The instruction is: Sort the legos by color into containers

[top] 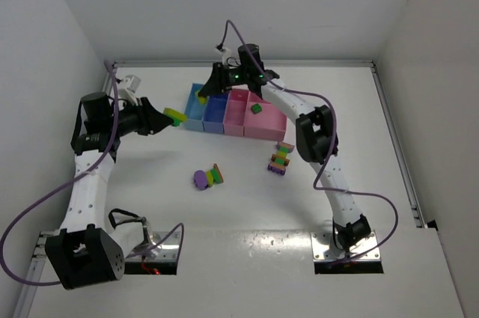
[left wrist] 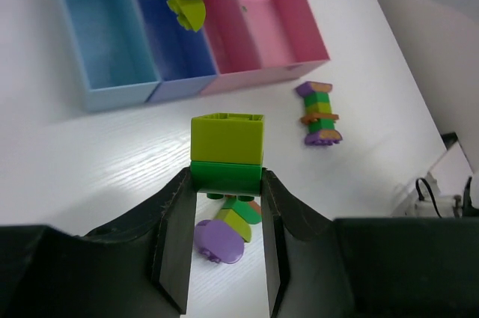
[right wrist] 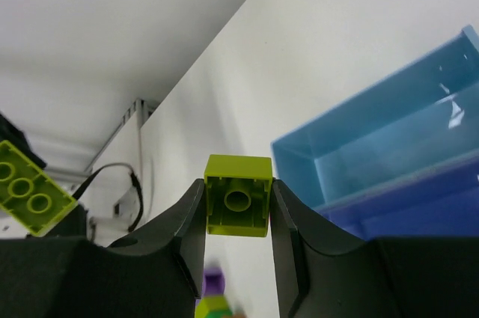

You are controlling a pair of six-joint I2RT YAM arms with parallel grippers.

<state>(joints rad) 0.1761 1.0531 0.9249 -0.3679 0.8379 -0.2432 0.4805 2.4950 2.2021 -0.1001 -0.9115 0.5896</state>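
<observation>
My left gripper [top: 166, 117] is shut on a short stack, a yellow-green brick [left wrist: 227, 138] on a green brick [left wrist: 226, 174], held above the table left of the containers [top: 224, 120]. My right gripper [top: 206, 96] is shut on a single yellow-green brick [right wrist: 239, 197] near the light blue bin [right wrist: 389, 138], beside the blue bin [left wrist: 176, 56]. A green brick [top: 256, 108] lies in the wider pink bin [top: 269, 125]. A multicolour strip [top: 281, 159] and a round purple piece [top: 201, 178] joined to a short strip [top: 216, 174] lie on the table.
White walls enclose the table on the left, back and right. A metal rail [top: 397, 146] runs along the right edge. Cables [top: 142, 232] loop near the left arm's base. The right arm [top: 314, 135] reaches over the table's right half.
</observation>
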